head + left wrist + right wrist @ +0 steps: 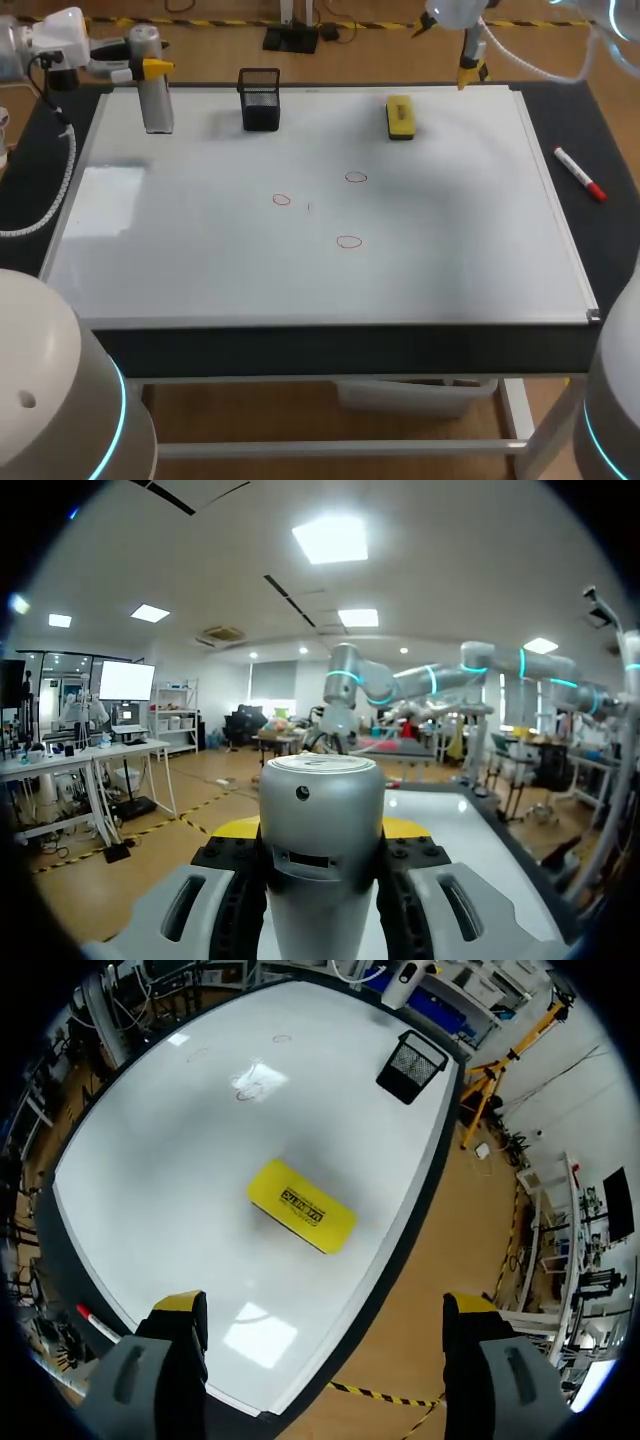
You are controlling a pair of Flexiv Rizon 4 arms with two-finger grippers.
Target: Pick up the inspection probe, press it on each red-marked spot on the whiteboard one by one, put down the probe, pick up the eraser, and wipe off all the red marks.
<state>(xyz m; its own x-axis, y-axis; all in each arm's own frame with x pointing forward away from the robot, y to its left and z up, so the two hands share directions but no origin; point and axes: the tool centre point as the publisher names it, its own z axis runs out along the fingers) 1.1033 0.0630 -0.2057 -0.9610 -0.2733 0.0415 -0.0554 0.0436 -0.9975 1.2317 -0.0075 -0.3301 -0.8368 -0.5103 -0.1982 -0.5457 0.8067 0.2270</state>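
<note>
Within left hand [322,832], the probe [322,790].

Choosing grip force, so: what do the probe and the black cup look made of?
The inspection probe looks like metal, perhaps aluminium: matte silver-grey, soft highlights, a screw head in its side. The black cup looks like painted wire mesh: its walls show a fine, see-through grid.

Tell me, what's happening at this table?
The left gripper is shut on a silver cylindrical probe, which is held upright above the far left corner of the large whiteboard. The right gripper hangs open above the yellow block eraser. Three small red circles are drawn mid-board, not yet wiped.
</note>
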